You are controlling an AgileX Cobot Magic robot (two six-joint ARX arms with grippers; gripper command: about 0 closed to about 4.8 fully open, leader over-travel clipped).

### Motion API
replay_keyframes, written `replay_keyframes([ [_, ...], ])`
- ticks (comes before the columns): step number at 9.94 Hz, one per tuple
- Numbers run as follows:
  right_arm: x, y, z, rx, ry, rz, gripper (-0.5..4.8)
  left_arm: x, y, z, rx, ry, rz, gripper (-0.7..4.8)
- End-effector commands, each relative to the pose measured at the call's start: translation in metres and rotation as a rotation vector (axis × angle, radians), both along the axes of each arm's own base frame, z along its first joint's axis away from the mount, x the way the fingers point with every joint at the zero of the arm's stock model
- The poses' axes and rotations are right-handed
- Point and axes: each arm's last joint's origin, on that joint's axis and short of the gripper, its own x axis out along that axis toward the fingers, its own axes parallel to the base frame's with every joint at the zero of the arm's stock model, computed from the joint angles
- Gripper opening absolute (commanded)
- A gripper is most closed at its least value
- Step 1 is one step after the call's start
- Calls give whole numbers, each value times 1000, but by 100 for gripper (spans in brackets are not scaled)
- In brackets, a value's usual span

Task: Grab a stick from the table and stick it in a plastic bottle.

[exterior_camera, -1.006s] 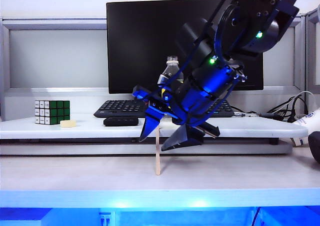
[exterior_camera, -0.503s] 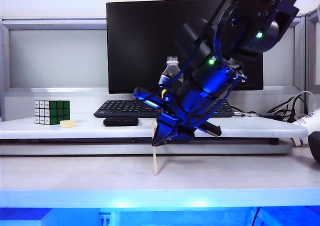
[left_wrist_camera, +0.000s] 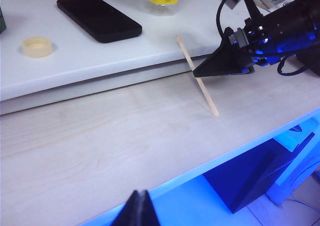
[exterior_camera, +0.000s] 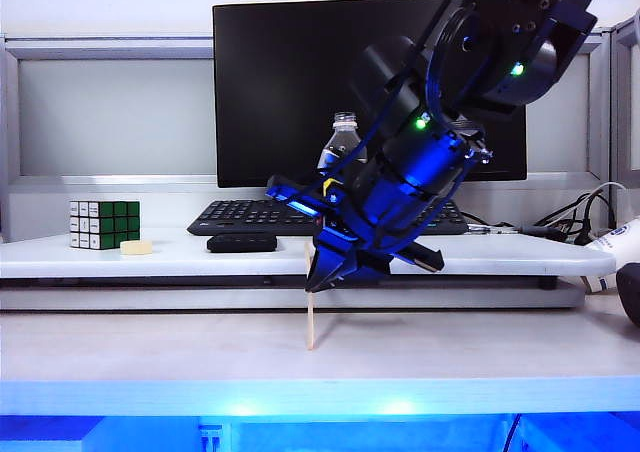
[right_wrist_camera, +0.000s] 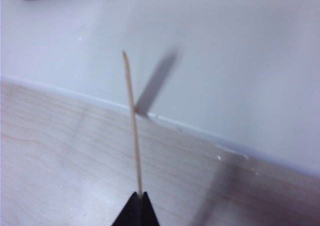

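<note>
Our right gripper (exterior_camera: 316,280) pinches the stick (exterior_camera: 311,317) in front of the bottle (exterior_camera: 341,144); thin grip, it could swivel. Left gripper (left_wrist_camera: 139,209) sits pressed together, idle.

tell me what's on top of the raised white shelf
On the shelf: a cube, cream cap, black phone, keyboard and the plastic bottle, its lower part hidden behind the right hand.

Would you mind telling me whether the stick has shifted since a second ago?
Yes, slightly: the stick, pinched upright by the right gripper, has its lower end a little further left on the table, away from the bottle.
</note>
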Motion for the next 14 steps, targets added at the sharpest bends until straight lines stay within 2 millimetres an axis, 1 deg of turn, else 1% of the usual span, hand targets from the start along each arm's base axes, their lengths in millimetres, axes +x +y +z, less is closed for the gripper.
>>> replay_keyframes([
  [1,0,1,13,20,-35,3,-9,0,0,-1,1,10,-12,-6],
  [2,0,1,16,23,-40,3,-9,-1,0,-1,1,10,-12,-6],
  [5,-3,-1,35,33,-99,22,-9,0,0,-1,1,6,-12,-6],
  [6,-7,-4,54,38,-167,38,-9,0,0,0,6,-5,-14,-6],
  [7,-8,-5,69,26,-236,67,-9,0,0,2,2,-27,-14,-6],
  [8,-6,-4,84,11,-310,96,-9,1,-1,3,-1,-47,-14,-6],
  [11,2,-2,106,26,-383,94,-9,1,-1,6,-6,-77,-14,-6],
  [12,8,-1,123,-4,-465,73,-9,2,-1,10,-12,-121,-14,-6],
  [14,16,-4,147,-85,-604,70,-9,2,-1,14,-21,-156,-13,-6],
])
